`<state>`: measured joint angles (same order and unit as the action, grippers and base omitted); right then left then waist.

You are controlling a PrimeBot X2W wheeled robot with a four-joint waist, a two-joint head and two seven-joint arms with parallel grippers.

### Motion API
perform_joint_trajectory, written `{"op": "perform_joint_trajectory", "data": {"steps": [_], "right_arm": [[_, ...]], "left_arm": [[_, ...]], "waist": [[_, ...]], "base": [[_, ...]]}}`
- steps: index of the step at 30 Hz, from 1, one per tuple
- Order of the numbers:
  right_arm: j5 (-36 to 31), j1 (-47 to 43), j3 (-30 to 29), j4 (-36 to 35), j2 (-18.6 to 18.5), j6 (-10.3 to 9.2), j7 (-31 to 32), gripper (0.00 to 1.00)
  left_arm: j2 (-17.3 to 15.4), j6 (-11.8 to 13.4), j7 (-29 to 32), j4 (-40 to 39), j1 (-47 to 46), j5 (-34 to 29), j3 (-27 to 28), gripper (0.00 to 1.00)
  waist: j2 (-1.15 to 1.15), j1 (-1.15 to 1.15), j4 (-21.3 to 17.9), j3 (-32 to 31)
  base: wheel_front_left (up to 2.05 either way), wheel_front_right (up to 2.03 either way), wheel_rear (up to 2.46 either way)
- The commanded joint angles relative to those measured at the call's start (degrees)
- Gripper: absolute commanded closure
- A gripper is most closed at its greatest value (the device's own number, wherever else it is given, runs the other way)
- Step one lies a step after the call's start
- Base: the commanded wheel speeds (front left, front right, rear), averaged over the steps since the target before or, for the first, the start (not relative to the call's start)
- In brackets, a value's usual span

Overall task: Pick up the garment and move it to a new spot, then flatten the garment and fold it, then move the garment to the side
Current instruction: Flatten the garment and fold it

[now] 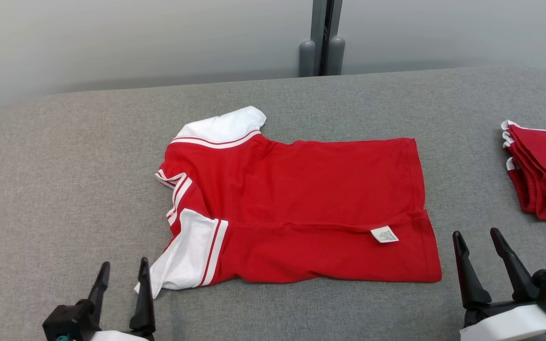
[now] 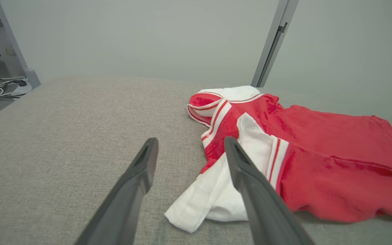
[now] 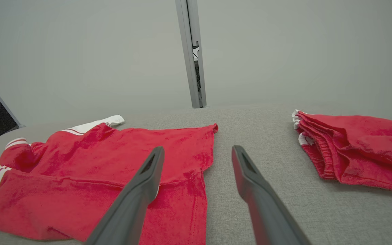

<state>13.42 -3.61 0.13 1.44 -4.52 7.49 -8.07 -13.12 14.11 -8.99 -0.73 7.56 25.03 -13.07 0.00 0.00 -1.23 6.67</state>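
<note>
- The garment [image 1: 301,199], red with white sleeves, lies mid-way across the grey padded surface [image 1: 64,189]. Its near long edge is turned over onto the body, with a label [image 1: 385,234] showing at the fold.
- Left gripper [image 1: 125,263]: fingers spread, holding nothing, at the tip of the near sleeve [image 1: 187,255]. No contact with the cloth.
- Right gripper [image 1: 477,233]: fingers spread and empty, just beside the near right hem corner.
- Risk: the near sleeve is rumpled and trails off the body. A pinch there that catches one layer only would likely drag the turned edge open.
- Risk: uneven pulls by the two arms would skew the fold.
- Risk: a stack of red clothing [image 1: 543,175] sits at the far right. A sideways move that way could disturb it.
- Containers: none noted. Both garment and stack rest directly on the surface.
</note>
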Motion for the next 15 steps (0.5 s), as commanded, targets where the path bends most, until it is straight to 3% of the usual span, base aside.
{"op": "perform_joint_trajectory", "data": {"steps": [1, 7, 15], "right_arm": [[0.2, 0.2, -0.2, 0.3, -0.4, 0.02, 0.1, 0.0], [1.1, 0.2, 0.6, 4.8, -0.4, 0.02, 0.5, 0.0], [2.7, 3.7, 2.6, 11.7, -1.1, 0.02, -0.6, 0.0]], "left_arm": [[0.0, -0.4, 0.4, 0.2, -0.4, 0.5, -0.2, 0.0], [2.4, -2.3, 3.8, 2.8, 1.2, 3.2, -3.5, 0.0], [6.0, -5.8, 3.7, 8.6, -1.4, 8.4, -4.2, 0.0]], "waist": [[0.0, 0.0, 0.1, 0.4], [0.0, 0.0, 0.4, 2.5], [0.0, 0.0, 0.4, 5.1]], "base": [[0.0, 0.0, 0.0], [0.0, 0.0, 0.0], [0.0, 0.0, 0.0]]}}
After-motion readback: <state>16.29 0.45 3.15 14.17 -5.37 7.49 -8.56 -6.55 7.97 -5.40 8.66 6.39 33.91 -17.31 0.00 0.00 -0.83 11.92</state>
